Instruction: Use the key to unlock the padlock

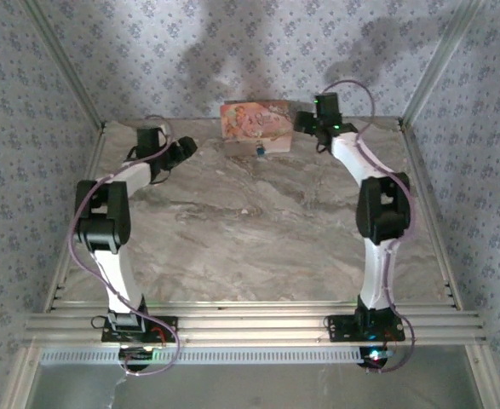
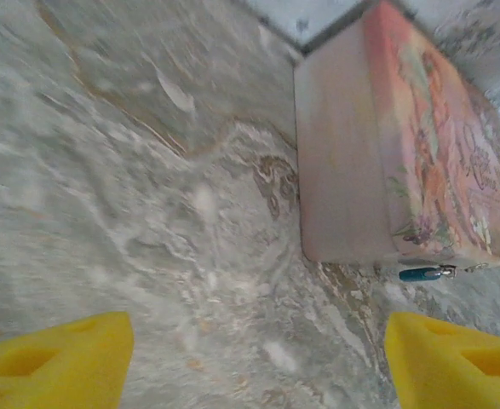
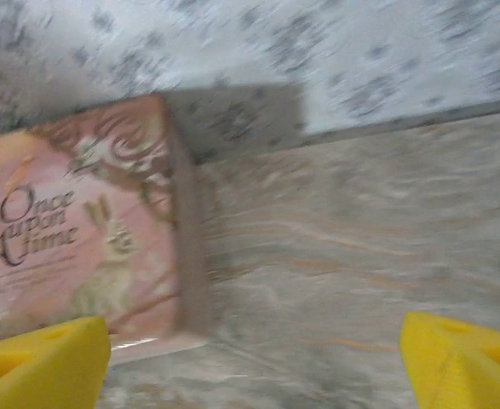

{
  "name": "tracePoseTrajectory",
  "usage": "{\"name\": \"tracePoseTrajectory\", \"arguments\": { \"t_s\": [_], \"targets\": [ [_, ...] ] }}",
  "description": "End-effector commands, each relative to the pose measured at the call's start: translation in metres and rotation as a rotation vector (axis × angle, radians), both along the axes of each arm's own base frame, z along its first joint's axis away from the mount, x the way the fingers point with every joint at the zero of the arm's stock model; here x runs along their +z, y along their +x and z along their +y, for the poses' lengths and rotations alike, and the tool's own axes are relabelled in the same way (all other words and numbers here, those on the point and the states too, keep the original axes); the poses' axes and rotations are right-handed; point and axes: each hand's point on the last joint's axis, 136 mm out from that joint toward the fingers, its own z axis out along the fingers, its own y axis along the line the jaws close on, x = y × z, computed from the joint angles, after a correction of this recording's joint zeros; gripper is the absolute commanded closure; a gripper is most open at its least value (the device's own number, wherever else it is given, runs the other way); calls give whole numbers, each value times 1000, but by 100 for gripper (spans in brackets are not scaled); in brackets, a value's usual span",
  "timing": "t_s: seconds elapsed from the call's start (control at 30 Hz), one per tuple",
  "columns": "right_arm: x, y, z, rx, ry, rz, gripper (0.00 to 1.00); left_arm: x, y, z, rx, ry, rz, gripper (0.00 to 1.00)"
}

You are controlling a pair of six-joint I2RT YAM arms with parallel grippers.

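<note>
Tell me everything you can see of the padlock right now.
The padlock is tiny, with a glossy teal-blue body and a small silvery metal part at one end. It sits at the bottom front edge of the pink floral box, low by the marble-patterned table, apparently hooked to the box. Whether it is locked is too small to tell.

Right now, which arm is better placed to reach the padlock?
Probably left. The left gripper, open, points toward the pink box, with the padlock ahead in its wrist view; the right gripper sits beside the box's end.
</note>
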Motion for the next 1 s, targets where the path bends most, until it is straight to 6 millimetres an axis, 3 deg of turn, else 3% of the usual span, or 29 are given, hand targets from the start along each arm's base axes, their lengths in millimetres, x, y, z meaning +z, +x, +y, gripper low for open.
{"name": "tracePoseTrajectory", "arguments": {
  "t_s": [0.0, 0.27, 0.47, 0.7, 0.97],
  "targets": [
    [-38, 4, 15, 3, 60, 145, 11, 19, 13, -42, -68, -104, 22, 23],
    [-65, 29, 32, 67, 180, 166, 26, 5, 53, -99, -182, -116, 51, 36],
    [-88, 12, 50, 127, 199, 219, 43, -2, 59, -129, -254, -82, 76, 42],
    [-98, -33, 57, 172, 180, 235, 48, -16, 24, -155, -323, -52, 126, 44],
    [-87, -108, 47, 185, 150, 274, 49, -24, -53, -175, -385, -19, 162, 44]
  ]
}}
